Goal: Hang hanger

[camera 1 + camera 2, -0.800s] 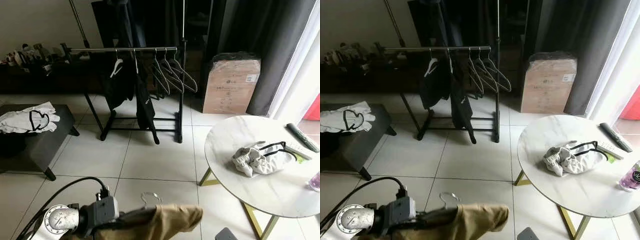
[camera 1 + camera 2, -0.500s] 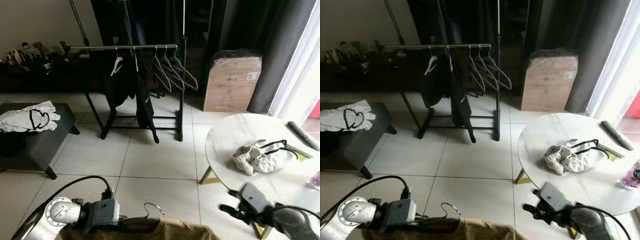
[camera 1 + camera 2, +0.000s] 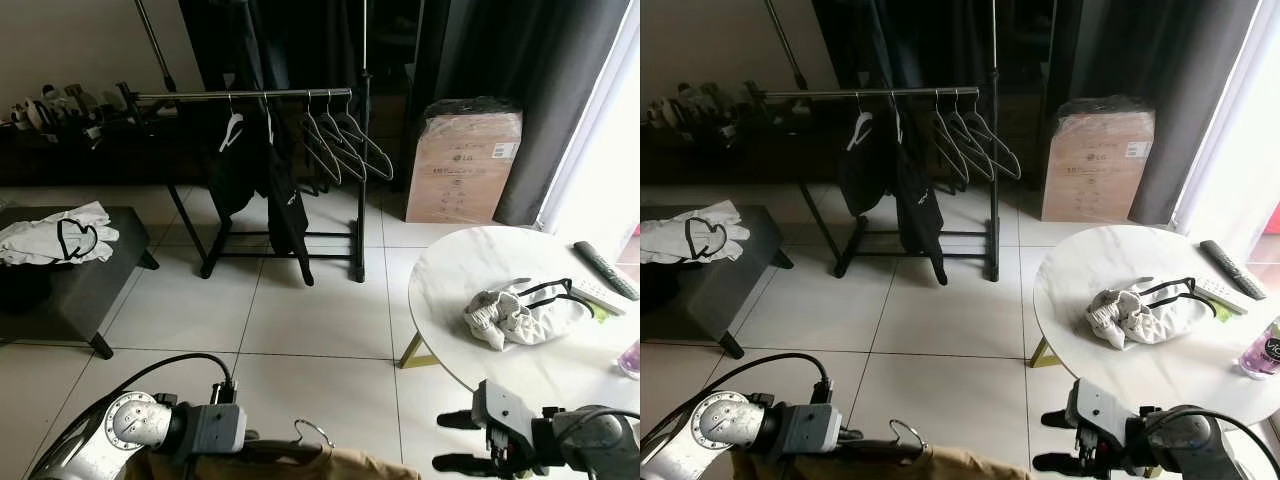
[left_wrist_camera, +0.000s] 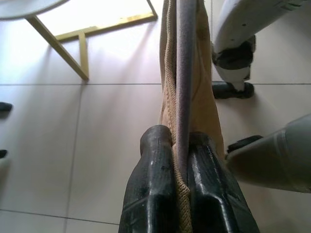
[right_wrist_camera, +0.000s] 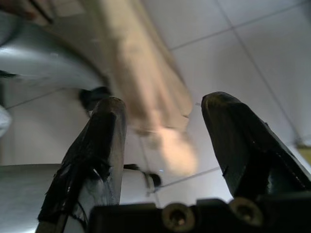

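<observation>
A metal hanger, its hook (image 3: 312,432) sticking up, carries a tan garment (image 3: 300,466) at the bottom of the eye views. My left gripper (image 4: 180,158) is shut on the hanger's bar and the tan cloth together. To the right, my right gripper (image 3: 452,441) is open and points toward the garment; the blurred tan cloth (image 5: 146,82) lies beyond its spread fingers. Across the tiled floor stands a black clothes rack (image 3: 250,96) with dark clothes (image 3: 250,170) and several empty hangers (image 3: 345,150) on its rail.
A round white table (image 3: 470,290) on gold legs stands at the right with a bundled cloth (image 3: 520,315) and a remote (image 3: 605,270). A cardboard box (image 3: 462,165) sits beside the rack. A dark bench (image 3: 80,290) at the left holds a white garment (image 3: 55,235).
My right arm has come into view at the lower right with its gripper open toward the garment. The hanger and tan garment have sunk lower in the picture.
</observation>
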`<state>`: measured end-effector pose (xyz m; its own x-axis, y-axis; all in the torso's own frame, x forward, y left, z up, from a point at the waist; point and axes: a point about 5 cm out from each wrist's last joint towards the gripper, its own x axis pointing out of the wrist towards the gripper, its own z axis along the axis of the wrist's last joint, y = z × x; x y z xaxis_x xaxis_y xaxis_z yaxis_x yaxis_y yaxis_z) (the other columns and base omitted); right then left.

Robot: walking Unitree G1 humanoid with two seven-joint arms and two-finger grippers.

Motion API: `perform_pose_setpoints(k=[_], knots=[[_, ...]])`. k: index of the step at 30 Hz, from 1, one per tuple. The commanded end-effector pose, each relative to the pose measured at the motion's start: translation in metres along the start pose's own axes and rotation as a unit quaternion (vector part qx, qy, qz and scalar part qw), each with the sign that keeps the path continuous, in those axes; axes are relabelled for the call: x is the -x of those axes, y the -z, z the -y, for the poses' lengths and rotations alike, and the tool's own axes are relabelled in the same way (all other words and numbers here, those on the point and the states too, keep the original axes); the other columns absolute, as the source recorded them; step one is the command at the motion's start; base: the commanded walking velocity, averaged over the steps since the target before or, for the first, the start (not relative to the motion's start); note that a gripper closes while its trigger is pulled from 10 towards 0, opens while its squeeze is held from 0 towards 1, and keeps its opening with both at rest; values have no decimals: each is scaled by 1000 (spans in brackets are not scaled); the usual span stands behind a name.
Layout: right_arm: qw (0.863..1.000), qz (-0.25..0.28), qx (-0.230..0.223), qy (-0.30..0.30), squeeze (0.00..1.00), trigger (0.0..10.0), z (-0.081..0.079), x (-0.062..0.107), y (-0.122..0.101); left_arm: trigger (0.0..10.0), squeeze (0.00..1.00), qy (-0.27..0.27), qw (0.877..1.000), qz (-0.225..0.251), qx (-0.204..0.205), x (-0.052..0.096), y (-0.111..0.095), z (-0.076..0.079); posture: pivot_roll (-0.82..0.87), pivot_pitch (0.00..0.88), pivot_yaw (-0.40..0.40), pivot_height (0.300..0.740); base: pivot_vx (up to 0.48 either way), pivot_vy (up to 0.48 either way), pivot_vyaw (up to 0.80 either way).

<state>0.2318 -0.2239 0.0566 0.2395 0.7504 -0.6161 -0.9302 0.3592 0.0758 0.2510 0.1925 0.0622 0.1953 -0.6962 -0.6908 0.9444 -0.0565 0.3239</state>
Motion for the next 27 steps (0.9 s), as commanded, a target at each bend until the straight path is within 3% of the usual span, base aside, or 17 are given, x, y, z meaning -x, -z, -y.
perform_pose_setpoints(k=[1,5,6,7,8,9,15,17,18,19,27], knots=[[1000,7,6,-28,0,10000,-5,-3,-9,10000,0,1,1000,-9,-17,-1,1,-2,-120,17,49,740,0,0,0],[1000,0,8,-19,0,10000,-6,-16,-11,10000,0,-10,999,-12,-34,-3,-3,-10,-114,6,46,740,0,0,0],[1000,-4,4,-10,267,10000,-5,-20,-10,10000,0,-11,999,-10,-41,-4,-5,-12,-110,0,47,740,0,0,0],[1000,-4,4,-10,267,10000,-5,-20,-10,10000,0,-11,999,-10,-41,-4,-5,-12,-110,0,47,740,0,0,0],[1000,1,-4,5,765,10000,-3,-26,-10,10000,0,-10,999,-6,-50,-5,-10,-14,-109,0,47,740,0,0,0],[1000,4,-8,13,1000,10000,-1,-29,-10,10000,0,-9,998,-2,-54,-6,-12,-15,-107,0,46,740,0,0,0],[999,20,-12,26,1000,10000,2,-38,-20,10000,0,-8,997,9,-80,-11,-23,-23,-108,9,46,740,0,0,0],[999,21,-11,25,169,10000,2,-40,-21,10000,0,-12,996,16,-88,-14,-28,-26,-108,14,46,740,0,0,0],[999,21,-11,24,169,10000,2,-41,-21,10000,0,-12,996,17,-89,-15,-29,-27,-108,14,46,740,0,0,0],[1000,21,-12,19,0,10000,1,-42,-21,10000,0,-14,996,20,-91,-16,-32,-28,-109,21,46,740,0,0,0],[999,-5,-38,4,0,10000,-5,-46,-9,10000,0,-22,993,45,-105,-30,-49,-34,-108,34,41,740,0,0,0]])
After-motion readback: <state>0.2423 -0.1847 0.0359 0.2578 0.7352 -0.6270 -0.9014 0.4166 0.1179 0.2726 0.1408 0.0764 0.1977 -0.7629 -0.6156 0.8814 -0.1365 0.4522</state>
